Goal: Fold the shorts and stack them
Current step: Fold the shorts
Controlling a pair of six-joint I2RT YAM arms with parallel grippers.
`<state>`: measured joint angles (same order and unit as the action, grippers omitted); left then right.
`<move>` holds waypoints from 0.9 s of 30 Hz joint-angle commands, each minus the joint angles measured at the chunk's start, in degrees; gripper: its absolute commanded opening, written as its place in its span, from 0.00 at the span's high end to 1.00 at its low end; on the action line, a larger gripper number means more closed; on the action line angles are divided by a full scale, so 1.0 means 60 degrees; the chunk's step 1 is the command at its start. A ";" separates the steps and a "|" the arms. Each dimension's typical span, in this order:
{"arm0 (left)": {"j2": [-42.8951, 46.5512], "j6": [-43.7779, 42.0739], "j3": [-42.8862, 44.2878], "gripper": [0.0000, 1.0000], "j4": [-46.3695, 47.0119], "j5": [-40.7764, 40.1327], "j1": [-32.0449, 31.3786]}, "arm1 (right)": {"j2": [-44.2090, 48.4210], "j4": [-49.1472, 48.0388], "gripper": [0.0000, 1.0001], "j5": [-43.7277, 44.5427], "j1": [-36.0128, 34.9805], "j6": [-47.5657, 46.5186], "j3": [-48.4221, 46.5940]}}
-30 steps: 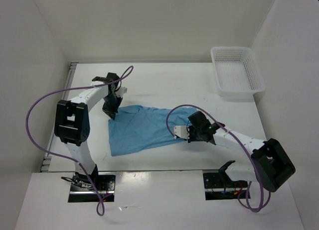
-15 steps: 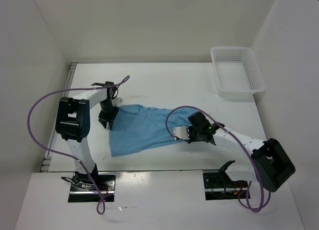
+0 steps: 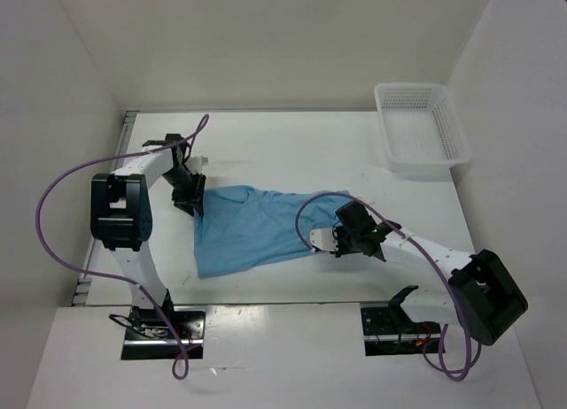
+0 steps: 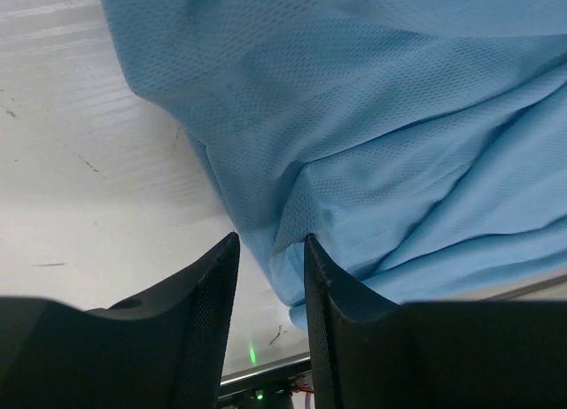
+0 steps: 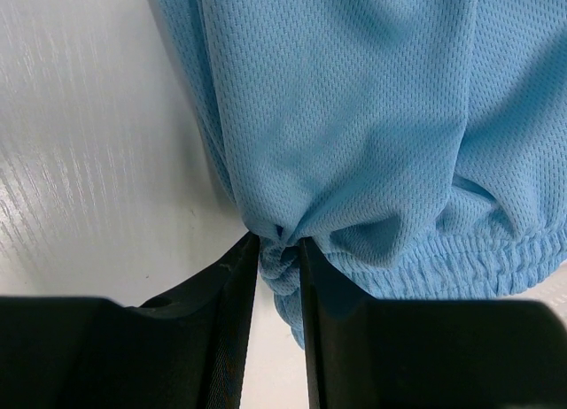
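The light sky-blue shorts (image 3: 257, 227) lie spread on the white table, with the gathered waistband at their right end. My right gripper (image 3: 339, 241) is shut on a bunched fold of fabric right by the elastic waistband (image 5: 496, 258); the cloth is pinched between its fingers (image 5: 279, 254). My left gripper (image 3: 189, 197) is low at the shorts' far left corner. Its jaws stand slightly apart around the fabric edge (image 4: 292, 276). The cloth touches the right finger (image 4: 323, 294), and bare table shows beside the left finger. The drawstring is hidden.
A white plastic mesh basket (image 3: 421, 126) stands at the far right corner of the table (image 3: 292, 152). White walls enclose the table on the left, back and right. Purple cables loop from both arms.
My left arm has swung its elbow outward to the left and turned the wrist, shifting the gripper slightly left at the shorts' far left corner. The right gripper has stayed clamped in place.
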<state>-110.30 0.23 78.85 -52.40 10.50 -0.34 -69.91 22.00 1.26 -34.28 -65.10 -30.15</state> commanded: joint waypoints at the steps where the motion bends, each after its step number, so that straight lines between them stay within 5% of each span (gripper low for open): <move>1: 0.0161 -0.0038 0.0027 0.57 0.0177 0.1661 0.0423 | 0.0167 -0.0122 0.70 -0.0150 -0.0102 -0.0180 0.0250; 12: 0.0572 -0.0038 -0.0705 0.53 0.1497 0.2395 0.0760 | -0.0199 -0.0034 0.68 -0.0268 -0.0102 -0.0092 0.0118; 27: 0.0175 -0.0038 -0.0660 0.53 0.1219 0.1282 0.0760 | 0.0079 0.0054 0.67 -0.0268 -0.0102 -0.0179 0.0206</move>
<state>-108.71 0.25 74.76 -43.72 19.40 4.10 -70.13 21.50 0.62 -34.28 -65.58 -29.76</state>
